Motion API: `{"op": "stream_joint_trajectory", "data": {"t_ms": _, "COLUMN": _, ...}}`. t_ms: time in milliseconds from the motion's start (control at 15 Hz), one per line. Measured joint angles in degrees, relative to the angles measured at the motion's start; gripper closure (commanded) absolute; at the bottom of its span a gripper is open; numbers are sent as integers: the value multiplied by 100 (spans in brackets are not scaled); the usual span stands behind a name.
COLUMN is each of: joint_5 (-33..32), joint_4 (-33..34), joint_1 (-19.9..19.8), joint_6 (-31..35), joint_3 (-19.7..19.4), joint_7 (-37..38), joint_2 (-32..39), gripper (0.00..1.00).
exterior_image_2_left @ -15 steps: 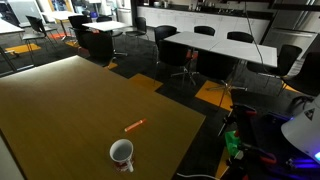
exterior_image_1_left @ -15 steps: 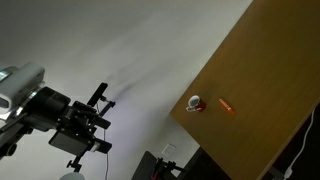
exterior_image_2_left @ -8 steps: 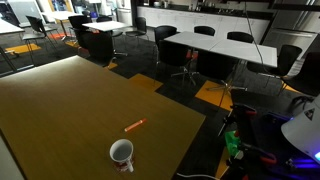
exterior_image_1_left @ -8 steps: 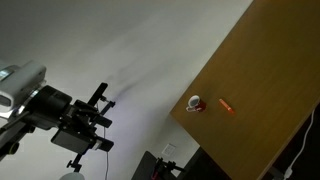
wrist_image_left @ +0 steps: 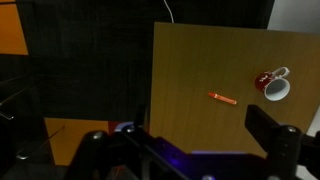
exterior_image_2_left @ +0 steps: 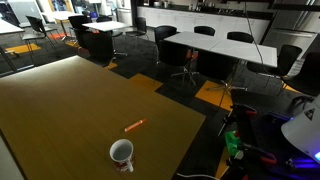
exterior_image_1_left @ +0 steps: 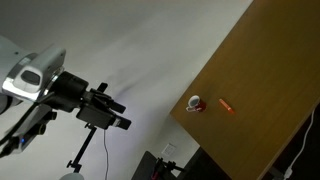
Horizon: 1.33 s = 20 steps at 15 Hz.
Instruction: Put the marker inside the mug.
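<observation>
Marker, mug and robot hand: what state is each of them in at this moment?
marker: lying flat on the table, apart from the mug, not held.
mug: upright, mouth facing up, looks empty.
hand: open, holding nothing, well away from the marker and the mug.

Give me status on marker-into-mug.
Done: nothing. The marker lies on the table, apart from the upright mug. In hand: nothing. In the wrist view the hand looks open, empty and well away from both. Left: approach, grasp the marker, drop it into the mug.
</observation>
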Motion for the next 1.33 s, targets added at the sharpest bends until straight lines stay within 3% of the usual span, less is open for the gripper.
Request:
{"op": "stream_joint_trajectory", "data": {"t_ms": 667, "joint_5": -35, "joint_4": -3, "joint_1": 243, "joint_6": 1366, "joint_3": 124, "joint_7": -637, "joint_2": 832, "gripper": 0}}
{"op": "stream_joint_trajectory", "data": {"t_ms": 1333, "joint_5": -15, "joint_4": 1, "joint_1": 780, "joint_6": 2182, "joint_3": -127, "joint_7": -3154, "joint_2": 1734, "gripper": 0}}
